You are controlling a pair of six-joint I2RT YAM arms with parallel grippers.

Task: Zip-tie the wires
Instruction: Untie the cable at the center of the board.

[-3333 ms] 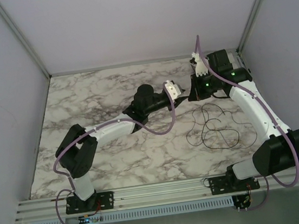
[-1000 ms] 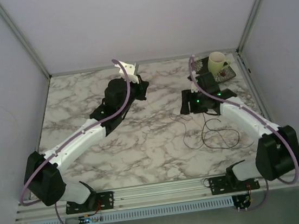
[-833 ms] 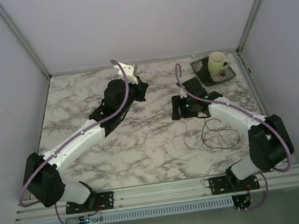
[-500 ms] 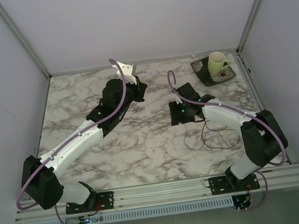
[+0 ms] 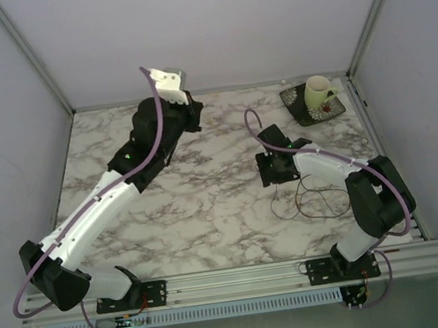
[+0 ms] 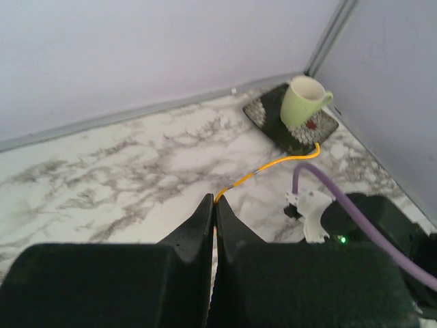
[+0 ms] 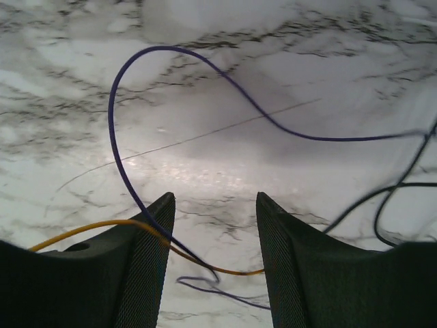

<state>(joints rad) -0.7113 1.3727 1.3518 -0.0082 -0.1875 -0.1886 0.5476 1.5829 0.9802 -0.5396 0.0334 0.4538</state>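
Note:
The wires (image 5: 319,196) are thin dark strands lying in loose loops on the marble table (image 5: 121,144), right of centre. My left gripper (image 6: 214,199) is raised near the back wall and is shut on a thin yellow strand (image 6: 273,164), which runs off toward the right arm. The left gripper (image 5: 193,109) sits at back centre-left in the top view. My right gripper (image 5: 274,168) hangs low over the left end of the wires. In the right wrist view the right gripper (image 7: 215,199) is open, with a yellow strand (image 7: 102,225) and a dark blue wire (image 7: 119,154) crossing between its fingers.
A pale green mug (image 5: 318,90) stands on a dark patterned saucer (image 5: 296,108) in the back right corner; the mug (image 6: 304,99) also shows in the left wrist view. Walls close the table on three sides. The right arm's wrist (image 6: 382,225) lies at the right of the left gripper's view.
My left arm has risen and drawn back to the left toward the rear wall. My right gripper has swung left and nearer, down onto the wires, and its jaws have widened.

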